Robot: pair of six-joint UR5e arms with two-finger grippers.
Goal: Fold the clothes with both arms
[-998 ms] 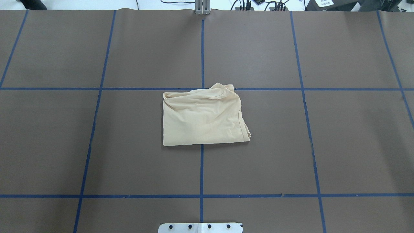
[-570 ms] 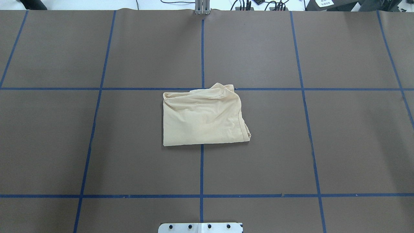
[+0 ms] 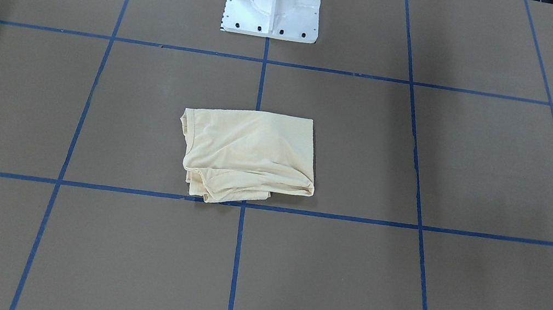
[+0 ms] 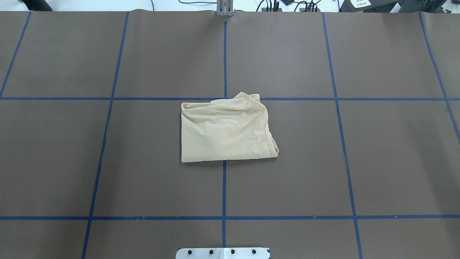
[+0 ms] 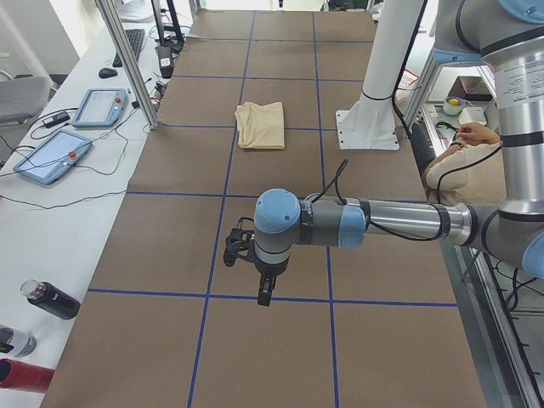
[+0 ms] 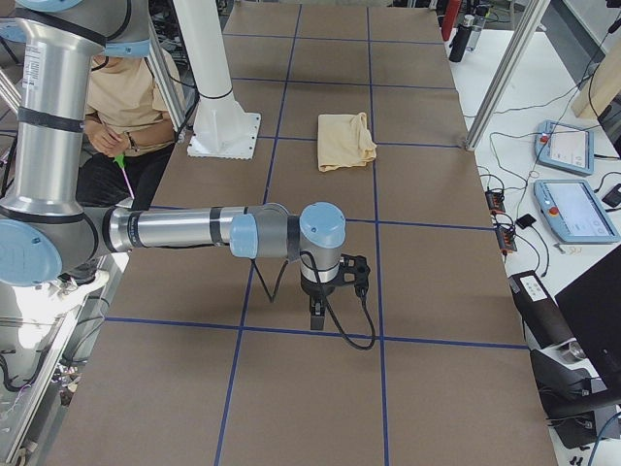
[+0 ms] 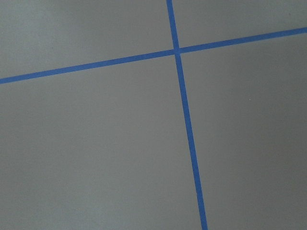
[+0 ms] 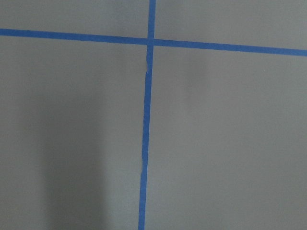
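The left gripper (image 5: 263, 293) is being held over bare table (image 4: 323, 162), the right gripper (image 6: 317, 316) likewise. Both are well apart from the shirt (image 4: 224, 131), and whether either is spread or pressed together cannot be told. In the overhead view the shirt is lying folded at the table's middle, across a tape line (image 4: 224, 187), its rumpled edge at 12 o'clock, with the base (image 4: 222, 253) at 6 o'clock from it.

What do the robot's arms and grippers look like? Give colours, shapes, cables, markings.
Both the left arm and right arm are silver-grey tubes with light-blue joint caps, printed labels on the upright sections, and black cables. The left gripper and right gripper are black.
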